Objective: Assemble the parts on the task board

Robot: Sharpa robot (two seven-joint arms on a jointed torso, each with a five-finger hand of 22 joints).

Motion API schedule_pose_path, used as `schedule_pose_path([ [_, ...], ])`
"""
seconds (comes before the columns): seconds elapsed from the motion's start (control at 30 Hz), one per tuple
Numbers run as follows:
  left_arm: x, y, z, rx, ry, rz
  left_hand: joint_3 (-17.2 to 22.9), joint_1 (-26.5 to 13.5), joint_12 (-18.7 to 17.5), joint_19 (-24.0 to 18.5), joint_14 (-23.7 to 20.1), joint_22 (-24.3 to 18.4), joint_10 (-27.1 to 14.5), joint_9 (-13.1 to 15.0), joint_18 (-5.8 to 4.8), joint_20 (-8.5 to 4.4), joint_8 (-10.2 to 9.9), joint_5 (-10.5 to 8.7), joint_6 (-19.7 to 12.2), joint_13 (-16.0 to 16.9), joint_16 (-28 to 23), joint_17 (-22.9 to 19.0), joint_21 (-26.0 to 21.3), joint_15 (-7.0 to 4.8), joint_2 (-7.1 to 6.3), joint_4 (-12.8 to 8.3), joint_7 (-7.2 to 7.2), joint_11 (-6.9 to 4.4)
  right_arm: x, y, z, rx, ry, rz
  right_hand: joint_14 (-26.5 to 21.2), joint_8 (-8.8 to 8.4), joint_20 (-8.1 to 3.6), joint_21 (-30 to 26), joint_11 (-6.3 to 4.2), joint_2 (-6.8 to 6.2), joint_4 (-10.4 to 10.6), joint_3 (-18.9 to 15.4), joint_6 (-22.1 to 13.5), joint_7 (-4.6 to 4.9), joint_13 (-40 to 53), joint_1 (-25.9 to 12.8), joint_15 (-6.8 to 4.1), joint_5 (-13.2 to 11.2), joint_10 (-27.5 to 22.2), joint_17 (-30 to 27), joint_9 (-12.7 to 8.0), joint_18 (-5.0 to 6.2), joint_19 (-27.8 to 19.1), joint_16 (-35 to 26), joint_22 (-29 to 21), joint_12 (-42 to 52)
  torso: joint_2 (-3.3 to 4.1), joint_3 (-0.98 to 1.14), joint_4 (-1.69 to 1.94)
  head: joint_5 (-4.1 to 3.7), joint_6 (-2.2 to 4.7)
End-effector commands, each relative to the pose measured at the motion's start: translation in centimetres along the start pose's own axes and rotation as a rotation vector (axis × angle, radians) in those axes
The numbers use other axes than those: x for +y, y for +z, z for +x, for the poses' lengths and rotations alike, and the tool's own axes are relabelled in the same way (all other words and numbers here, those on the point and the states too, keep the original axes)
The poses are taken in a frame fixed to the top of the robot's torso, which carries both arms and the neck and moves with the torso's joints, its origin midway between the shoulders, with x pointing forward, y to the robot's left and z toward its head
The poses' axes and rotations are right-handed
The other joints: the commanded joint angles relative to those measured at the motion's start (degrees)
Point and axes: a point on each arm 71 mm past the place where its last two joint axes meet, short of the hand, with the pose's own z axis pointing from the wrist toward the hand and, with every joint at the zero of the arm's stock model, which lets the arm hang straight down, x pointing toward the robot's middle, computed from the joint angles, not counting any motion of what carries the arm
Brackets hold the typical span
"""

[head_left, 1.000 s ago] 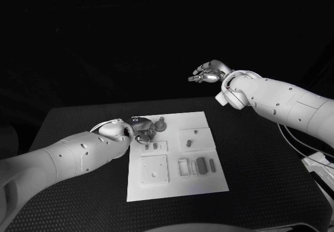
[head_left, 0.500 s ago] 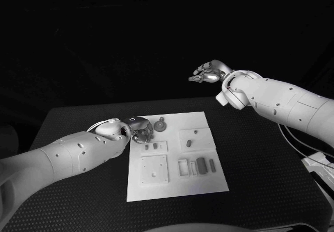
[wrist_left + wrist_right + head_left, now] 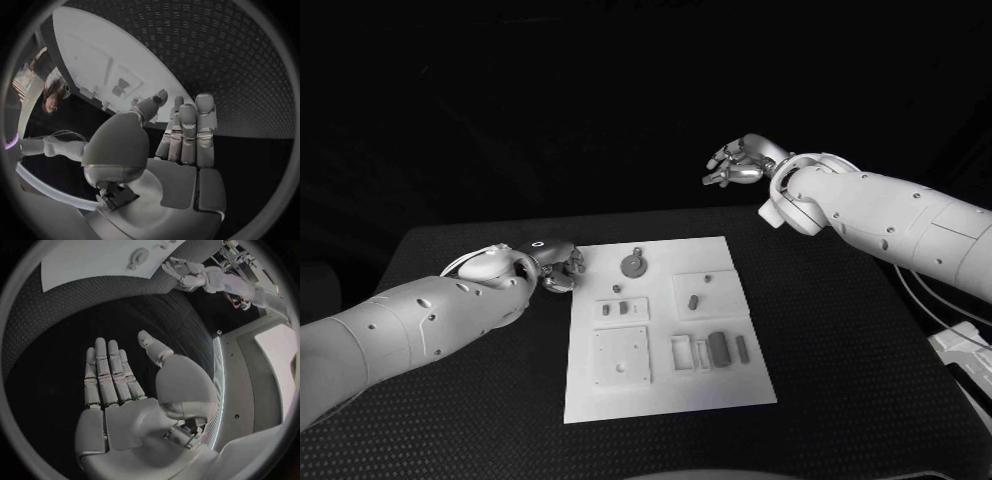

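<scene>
My left hand, fingers apart and holding nothing, sits just beside the task board's far-left edge, nearest the round part; my right hand, likewise empty, hangs well beyond the board's far edge.

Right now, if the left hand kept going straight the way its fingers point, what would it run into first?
Probably the task board. The left hand sits just off the board's edge, fingers aimed toward the board. Its height above the board is unclear, so I can't be sure it would hit rather than pass over.
</scene>
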Motion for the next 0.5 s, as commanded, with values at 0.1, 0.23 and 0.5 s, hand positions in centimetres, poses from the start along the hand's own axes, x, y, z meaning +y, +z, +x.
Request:
schedule_pose_path([
  [0.1,1.3,-1.0,-2.1,-0.135,-0.205,-0.039,0.5,-0.9,-0.1,-4.0,-3.3,-0.5,-0.6,0.2,4.66,0.89,0.8,0.02,0.7,0.5,-4.3,-2.2,-3.6,0.51,-0.47,1.3,0.27,0.45,-0.4,-1.1,1.6,0.109,-0.204,-0.047,5.2,1.07,-0.06,0.8,-1.02,0.09,-0.2,1.1,2.7,-0.25,0.2,2.6,-2.38,0.2,3.8,1.9,0.4,2.44,5.8,2.3,-0.5,-0.6,-0.25,-0.11,0.14,0.29,0.74],
  [0.23,2.4,-2.3,-3.4,-0.151,-0.449,-0.055,-0.1,-3.7,-0.3,-10.0,-8.0,-5.3,-1.7,0.6,2.83,2.66,1.4,0.00,0.2,0.9,-13.1,-6.0,-11.2,1.97,-0.98,2.8,0.46,1.50,-1.0,-2.5,3.3,0.189,-0.324,-0.055,9.5,1.93,-0.86,1.9,-2.21,-0.78,0.6,4.4,5.4,-0.97,0.7,3.0,-4.29,0.2,7.5,4.0,0.7,3.00,10.7,4.6,-0.4,-1.1,-0.68,-0.15,0.25,0.29,1.20],
  [0.5,2.2,-3.9,-3.7,-0.111,-0.710,0.000,-2.5,-8.2,-0.4,-17.3,-14.0,-12.9,-11.0,0.8,0.85,6.30,1.1,0.02,-2.5,-2.1,-26.2,-10.4,-21.5,6.59,-1.81,2.7,-0.27,2.79,-2.4,-5.1,6.2,0.301,-0.488,-0.039,10.5,1.34,-1.71,2.0,-2.27,-1.02,0.3,5.3,5.9,-1.29,0.7,2.3,-5.10,0.2,8.5,5.7,0.5,3.00,12.9,5.8,-0.2,-3.0,-1.30,-0.63,0.33,-0.33,1.73],
])
